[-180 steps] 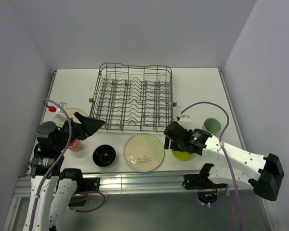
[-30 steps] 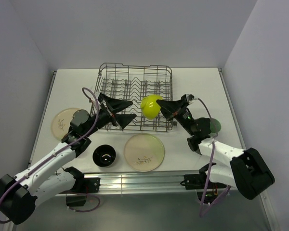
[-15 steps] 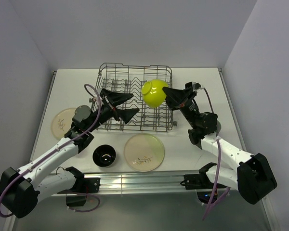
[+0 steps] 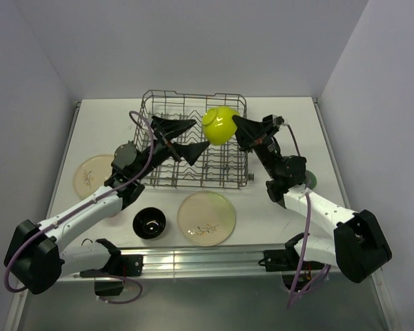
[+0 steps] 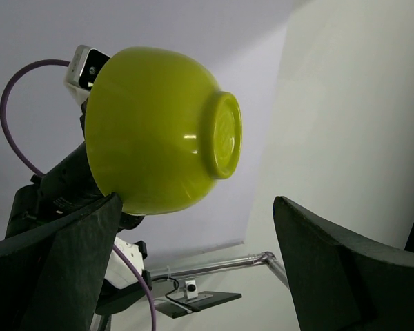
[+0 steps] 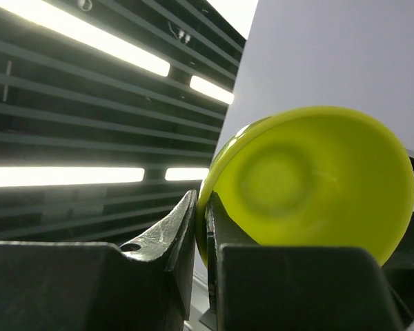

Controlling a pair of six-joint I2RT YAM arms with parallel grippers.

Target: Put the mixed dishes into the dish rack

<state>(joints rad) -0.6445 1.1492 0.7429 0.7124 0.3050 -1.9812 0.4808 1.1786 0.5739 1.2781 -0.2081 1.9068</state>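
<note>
A white desk (image 4: 283, 117) sits between pale grey walls. The lime-green bowl (image 4: 219, 125) hangs on its side above the right half of the dish rack (image 4: 224, 162), with the right gripper (image 4: 237, 126) pinching its rim. The bowl looks stiff, light and glossy, so probably slippery, and the rim seems the surest hold. Just left of it, the left gripper (image 4: 193, 136) gapes wide and holds nothing.

Green cup (image 4: 312, 181): mostly hidden behind the right arm (image 4: 324, 210). Bowl (image 6: 310, 186): lower part hidden behind the right tool (image 6: 201, 207). Left tool (image 5: 196, 200): fingers cut off at the bottom edge.
</note>
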